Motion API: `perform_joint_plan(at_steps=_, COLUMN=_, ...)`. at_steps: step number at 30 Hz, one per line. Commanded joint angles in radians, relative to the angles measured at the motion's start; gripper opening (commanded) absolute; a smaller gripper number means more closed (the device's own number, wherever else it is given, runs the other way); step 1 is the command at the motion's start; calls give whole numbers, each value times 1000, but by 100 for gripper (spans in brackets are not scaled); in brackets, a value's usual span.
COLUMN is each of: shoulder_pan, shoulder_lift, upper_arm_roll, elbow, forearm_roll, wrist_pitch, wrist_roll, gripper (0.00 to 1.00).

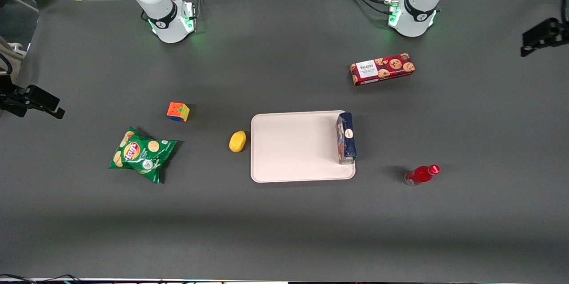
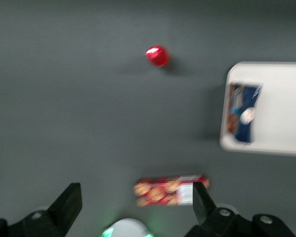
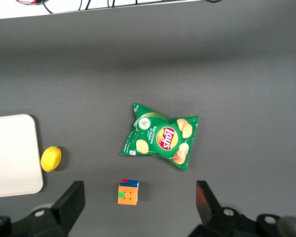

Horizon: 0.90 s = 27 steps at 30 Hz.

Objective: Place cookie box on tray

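Observation:
The dark navy cookie box point(image 1: 346, 137) lies on the pale pinkish-white tray point(image 1: 293, 146), along the tray's rim toward the working arm's end. Both also show in the left wrist view, the box point(image 2: 242, 112) on the tray point(image 2: 281, 103). My left gripper point(image 2: 135, 200) is at the right edge of the front view. In its wrist view it hangs high above the table near its own arm's base point(image 2: 126, 228). It is open and empty, well apart from the box and the tray. One dark finger point(image 2: 69, 203) stands wide apart from its mate.
A red cookie box point(image 1: 382, 69) lies between the arm's base and the tray. A red bottle point(image 1: 421, 174) lies toward the working arm's end. A lemon point(image 1: 237, 141), a colour cube point(image 1: 178, 111) and a green chips bag point(image 1: 141, 154) lie toward the parked arm's end.

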Motion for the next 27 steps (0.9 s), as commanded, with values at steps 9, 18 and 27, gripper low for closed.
perform_joint_plan(at_steps=9, shoulder_pan=-13, shoulder_lift=-100, upper_arm_roll=-8, elbow=-197, forearm_roll=-52, wrist_pitch=142, wrist_roll=16, gripper=100)
perform_joint_plan(at_steps=18, shoulder_pan=-13, shoulder_lift=-90, upper_arm_roll=-8, elbow=-171, forearm_roll=-78, wrist_pitch=144, wrist_roll=16, gripper=100)
perform_joint_plan(at_steps=27, shoulder_pan=-15, shoulder_lift=-81, upper_arm_roll=-11, elbow=-165, forearm_roll=-77, wrist_pitch=145, wrist_roll=16, gripper=100)
